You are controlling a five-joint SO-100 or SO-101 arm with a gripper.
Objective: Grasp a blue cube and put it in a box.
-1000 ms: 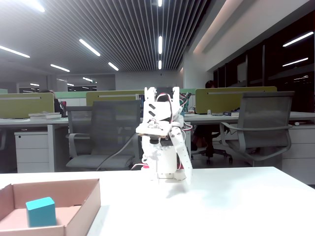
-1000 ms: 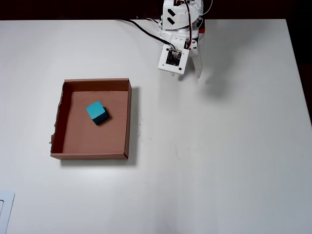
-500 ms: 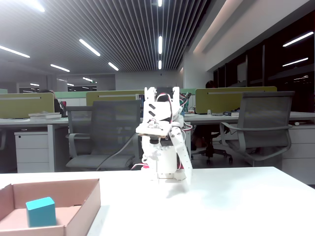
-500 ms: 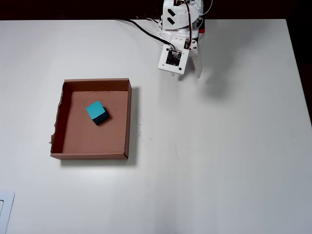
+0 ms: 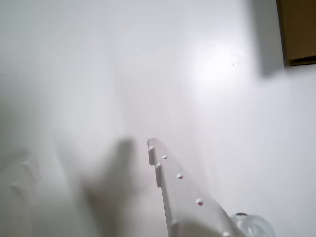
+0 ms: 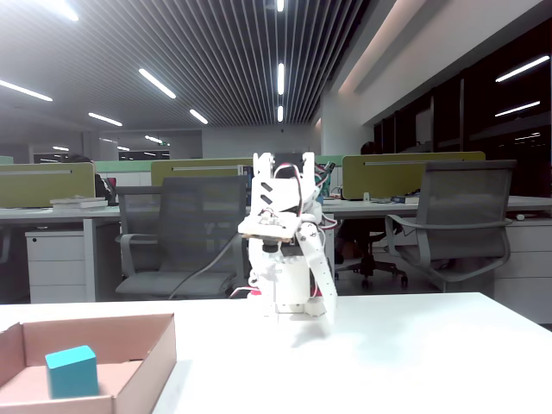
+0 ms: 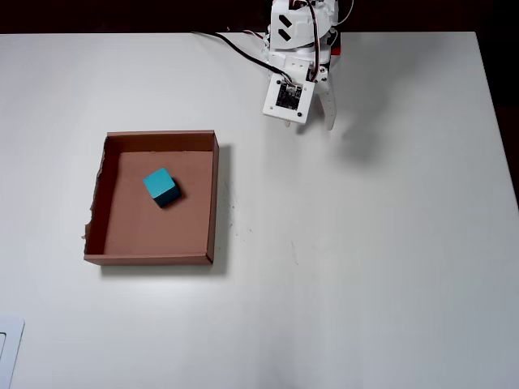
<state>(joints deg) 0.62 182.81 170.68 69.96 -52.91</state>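
Observation:
The blue cube [image 7: 160,186] [image 6: 72,372] rests on the floor of the box [image 7: 212,198] [image 6: 147,362], nearer its far left part in the overhead view, with nothing touching it. The white arm is folded back at the table's far edge. My gripper [image 7: 320,126] [image 6: 323,315] points down at the table well to the right of the box. In the wrist view the gripper [image 5: 86,150] is open: one finger [image 5: 177,187] is sharp, the other a blur at the left edge, with bare table between them. A corner of the box [image 5: 298,29] shows at top right.
Cables [image 7: 239,44] run from the arm's base across the far table edge. A white object's corner [image 7: 6,348] lies at the near left of the overhead view. Office chairs [image 6: 457,224] and desks stand behind the table.

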